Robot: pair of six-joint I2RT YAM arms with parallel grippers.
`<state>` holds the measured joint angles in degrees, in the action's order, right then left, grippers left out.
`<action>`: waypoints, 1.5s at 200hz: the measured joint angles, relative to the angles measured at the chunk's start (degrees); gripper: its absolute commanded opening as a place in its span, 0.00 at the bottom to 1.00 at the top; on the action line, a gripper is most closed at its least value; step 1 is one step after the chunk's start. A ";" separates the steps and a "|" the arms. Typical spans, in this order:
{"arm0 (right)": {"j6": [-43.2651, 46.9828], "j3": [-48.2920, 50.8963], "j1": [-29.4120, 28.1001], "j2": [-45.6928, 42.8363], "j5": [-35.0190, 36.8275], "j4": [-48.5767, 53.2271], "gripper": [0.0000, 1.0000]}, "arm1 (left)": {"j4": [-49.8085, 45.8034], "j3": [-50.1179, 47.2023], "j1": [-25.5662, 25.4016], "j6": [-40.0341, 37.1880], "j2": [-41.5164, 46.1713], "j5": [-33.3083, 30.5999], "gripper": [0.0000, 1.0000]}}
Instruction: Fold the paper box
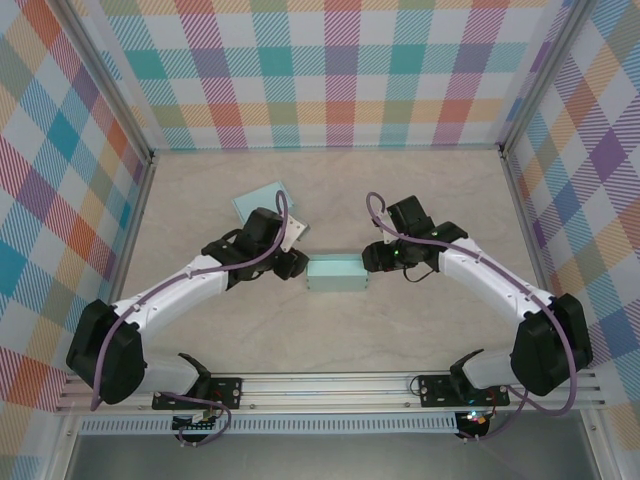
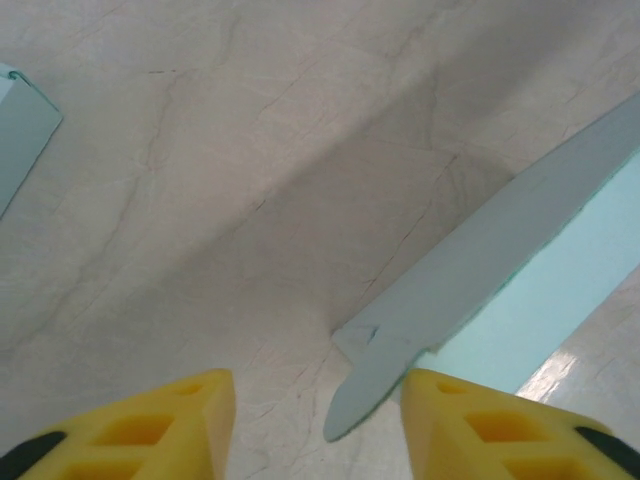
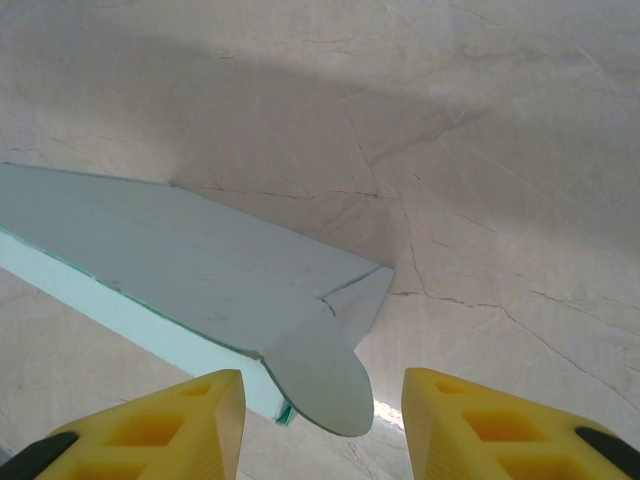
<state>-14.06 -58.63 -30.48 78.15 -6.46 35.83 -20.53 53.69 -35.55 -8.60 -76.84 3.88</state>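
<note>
Pale teal paper box (image 1: pixel 338 273) lying lengthwise at the middle of the table (image 1: pixel 420 190), long faces closed, inside hidden, so no telling what it holds; at each short end a rounded tab sticking out unfolded, left tab (image 2: pixel 365 385) and right tab (image 3: pixel 318 385); second teal piece (image 1: pixel 262 205) flat on the table behind the left arm (image 1: pixel 170 295), apart from the box; left arm reaching in from the left, wrist bent down, left end effector (image 1: pixel 293 264) just beside the box's left end; in its wrist view, yellow fingers (image 2: pixel 150 425) moderately spread, the tab lying in the gap, not pinched; right arm (image 1: pixel 490 280) mirroring from the right, right end effector (image 1: pixel 372 258) at the box's right end; its fingers (image 3: pixel 480 420) likewise moderately apart, straddling the rounded tab without clamping it.
</note>
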 measured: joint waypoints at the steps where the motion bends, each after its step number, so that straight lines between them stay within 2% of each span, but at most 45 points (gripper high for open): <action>1: 0.00 0.00 0.00 0.02 0.00 0.00 0.44 | -0.02 0.02 -0.02 -0.11 -0.02 -0.02 0.41; 64: -0.02 0.00 -0.55 0.13 0.00 -0.20 0.41 | -1.84 1.03 -1.42 0.24 -1.16 -1.95 0.40; 79: -0.02 0.00 -0.70 0.11 0.00 -0.17 0.39 | -1.86 1.36 -1.55 0.66 -1.49 -2.08 0.31; 109: -0.24 0.00 -0.74 -0.11 0.00 -0.20 0.35 | -1.84 2.01 -1.55 0.81 -2.21 -2.29 0.26; 119: -0.28 0.00 -0.81 -0.20 -0.07 -0.22 0.34 | -1.81 2.14 -1.55 1.16 -2.49 -2.32 0.21; 144: -0.55 0.00 -1.31 -0.33 -0.17 -0.28 0.31 | -1.79 2.40 -1.57 1.70 -2.89 -2.54 0.20; 156: -0.68 0.00 -1.57 -0.33 -0.17 -0.39 0.29 | -1.86 2.43 -1.62 1.88 -3.04 -2.71 0.14; 181: -1.25 0.00 -1.88 -0.33 -0.20 -0.46 0.26 | -1.84 2.43 -1.92 3.23 -3.28 -2.89 0.12; 218: -2.21 0.00 -2.23 -0.33 -0.17 -1.01 0.16 | -1.81 2.43 -2.21 4.81 -3.34 -2.93 0.07; 241: -3.06 0.00 -2.32 -0.33 -0.15 -1.18 0.12 | -1.55 2.43 -2.40 6.80 -3.34 -2.95 0.00; 300: -6.43 0.00 -2.60 -0.33 0.20 -2.23 0.13 | 1.97 1.51 -3.96 15.52 -3.30 -3.85 0.00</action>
<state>-20.49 -58.63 -33.08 77.82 -6.26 33.61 -18.57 55.20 -39.51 6.92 -80.14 0.03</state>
